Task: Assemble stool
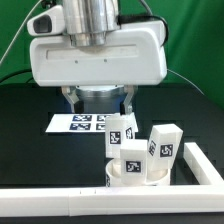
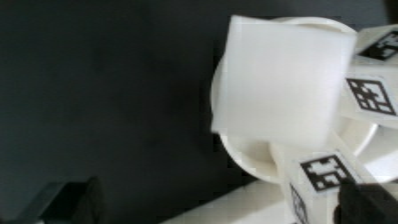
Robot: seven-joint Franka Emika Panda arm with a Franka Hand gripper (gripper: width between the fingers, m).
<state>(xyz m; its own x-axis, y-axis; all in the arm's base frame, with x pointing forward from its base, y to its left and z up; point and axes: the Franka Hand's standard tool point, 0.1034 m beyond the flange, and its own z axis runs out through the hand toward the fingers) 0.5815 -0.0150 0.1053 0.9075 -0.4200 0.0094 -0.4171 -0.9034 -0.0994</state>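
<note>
Stool parts sit on a black table (image 1: 25,140), close to the table's front edge as the exterior view shows it. The round seat (image 1: 137,176) lies flat with its rim up, just behind the front part of a long white L-shaped bar (image 1: 70,203) that runs along the front edge and turns back along the exterior view's right. Three short block legs, each with a black-and-white square tag, stand on the seat. One leg (image 1: 166,146) stands on the exterior view's right and leans slightly, one leg (image 1: 133,160) stands nearer the front, and a third leg (image 1: 121,133) stands behind them.

The gripper (image 1: 100,100) hangs above the seat, under the arm's large white housing, with its dark fingers just above or at the third leg. They are apart, not pressed on that leg. In the wrist view a white leg (image 2: 276,85) fills the middle, with the seat rim (image 2: 267,165) below it and dark fingertips (image 2: 71,200) at the lower corners.

Behind the seat, farther from the front edge, the marker board (image 1: 75,123) lies flat on the table.
</note>
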